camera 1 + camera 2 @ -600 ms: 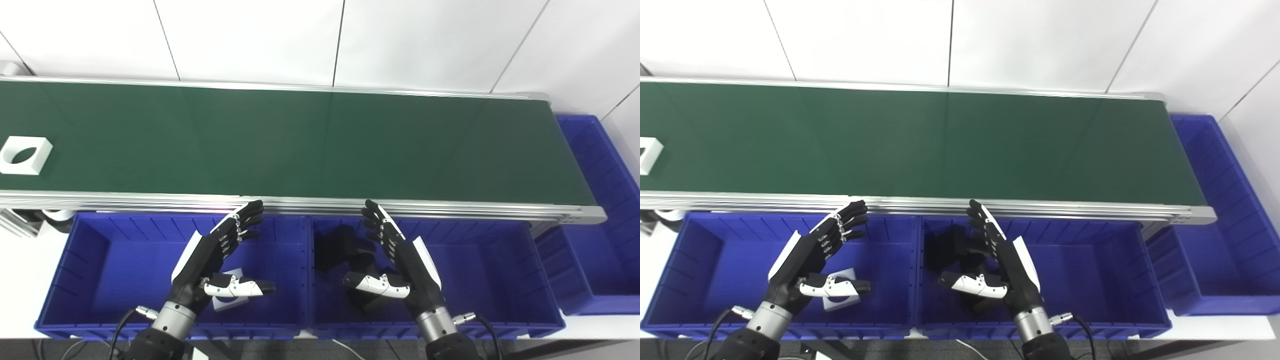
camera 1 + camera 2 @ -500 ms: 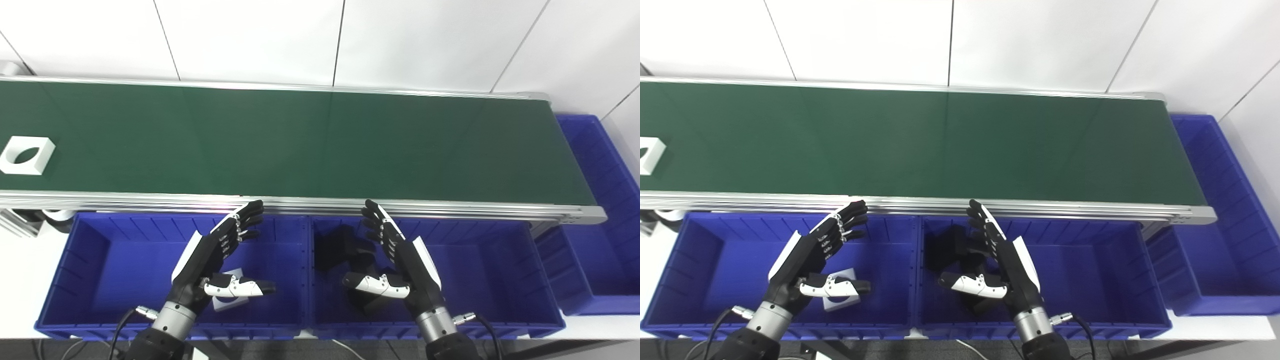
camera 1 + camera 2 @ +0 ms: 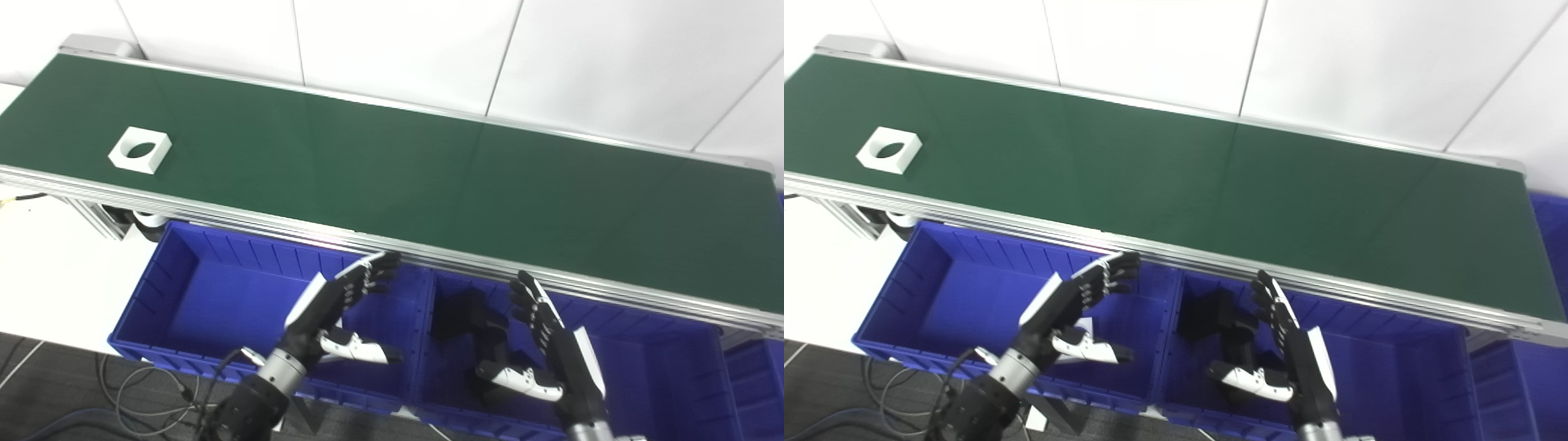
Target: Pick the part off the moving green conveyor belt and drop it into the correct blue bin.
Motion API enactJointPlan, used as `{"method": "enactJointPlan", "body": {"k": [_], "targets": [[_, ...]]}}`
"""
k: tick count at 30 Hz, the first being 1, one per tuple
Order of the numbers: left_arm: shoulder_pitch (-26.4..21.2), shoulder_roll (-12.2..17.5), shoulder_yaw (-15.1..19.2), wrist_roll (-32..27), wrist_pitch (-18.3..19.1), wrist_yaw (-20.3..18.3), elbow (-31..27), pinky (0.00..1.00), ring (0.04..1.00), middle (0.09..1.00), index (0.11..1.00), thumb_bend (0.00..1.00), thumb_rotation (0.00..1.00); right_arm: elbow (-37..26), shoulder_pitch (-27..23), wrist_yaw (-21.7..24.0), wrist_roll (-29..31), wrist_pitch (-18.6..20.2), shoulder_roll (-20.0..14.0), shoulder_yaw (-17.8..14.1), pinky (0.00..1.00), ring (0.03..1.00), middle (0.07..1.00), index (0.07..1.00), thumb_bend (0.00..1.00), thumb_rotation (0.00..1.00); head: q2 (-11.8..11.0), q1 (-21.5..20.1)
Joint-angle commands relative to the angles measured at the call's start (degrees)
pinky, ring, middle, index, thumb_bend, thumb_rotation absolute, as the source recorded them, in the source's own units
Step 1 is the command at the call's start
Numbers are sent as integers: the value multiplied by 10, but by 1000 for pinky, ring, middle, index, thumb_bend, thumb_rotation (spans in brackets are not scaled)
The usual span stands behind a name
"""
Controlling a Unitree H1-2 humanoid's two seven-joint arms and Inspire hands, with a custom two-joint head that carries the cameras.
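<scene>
Stretching from the upper left of the frame down to the right edge: green conveyor belt (image 3: 392,171), framed in aluminium rail, set against a white panelled wall (image 3: 398,49). Below it, across the lower half: two blue bins side by side, the left bin (image 3: 184,288) under the belt's middle stretch, the right bin (image 3: 661,367) beside it, their walls touching at a shared divide. At the far right edge: slivers of one more blue bin (image 3: 1549,214), mostly cut off. Hovering above the left bin, lower centre: left hand (image 3: 334,306), empty, fingers (image 3: 373,278) stretched out and close together toward the belt rail, thumb held apart below. Hovering above the right bin, lower right of centre: right hand (image 3: 548,343), likewise empty, fingers extended upward and slightly fanned, thumb jutting left. Inside the right bin, behind that hand: dark parts (image 3: 468,312), shapes hard to make out. Inside the left bin, mostly hidden behind the left hand: a glimpse of a white part (image 3: 1084,324). On the belt, upper left of the frame, well apart from both hands: white square part (image 3: 140,150) with a round hole, lying flat near the belt's near edge. On the dark floor at lower left: loose cables (image 3: 141,392).
</scene>
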Motion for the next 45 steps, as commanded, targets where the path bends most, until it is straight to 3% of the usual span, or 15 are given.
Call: {"method": "enactJointPlan", "body": {"k": [1,8,9,12,14,19,22,34,45], "targets": [[-5,-3,-1,7,-38,12,-1,776,829,858,850,912,197,-11,1,-2,4,-40,1,-2,872,906,909,960,1000,300,-3,0],[-5,-5,-6,11,-58,18,20,779,839,866,853,905,168,-11,7,-2,-2,-49,-1,-1,859,904,918,965,1000,258,-33,3],[-5,-5,-6,12,-61,19,24,783,842,867,853,907,172,-8,8,-2,-1,-52,-1,0,861,905,919,965,1000,253,-47,3],[-3,-6,-6,11,-68,20,30,785,846,866,850,918,186,-9,11,-3,-4,-53,1,0,862,905,917,963,1000,232,-55,3],[-3,-7,-5,8,-74,20,36,785,846,865,848,928,188,-4,11,-4,-5,-59,1,1,868,910,917,960,1000,220,-72,5],[0,-10,-4,-1,-91,19,45,771,839,858,837,947,185,20,8,-8,-13,-88,-1,0,848,900,915,958,1000,243,-98,13],[3,-11,-4,-4,-96,19,43,756,835,856,834,955,180,27,7,-7,-12,-86,0,-1,846,897,916,960,1000,243,-112,17],[5,-9,-5,-17,-107,15,31,735,815,835,817,981,209,83,-7,-14,-10,-151,2,-2,843,889,913,955,1000,251,-138,31],[-6,-3,-6,-2,-108,18,-8,691,784,818,795,970,203,98,-13,-16,-8,-163,4,-5,858,892,912,958,1000,205,-146,40]]}}
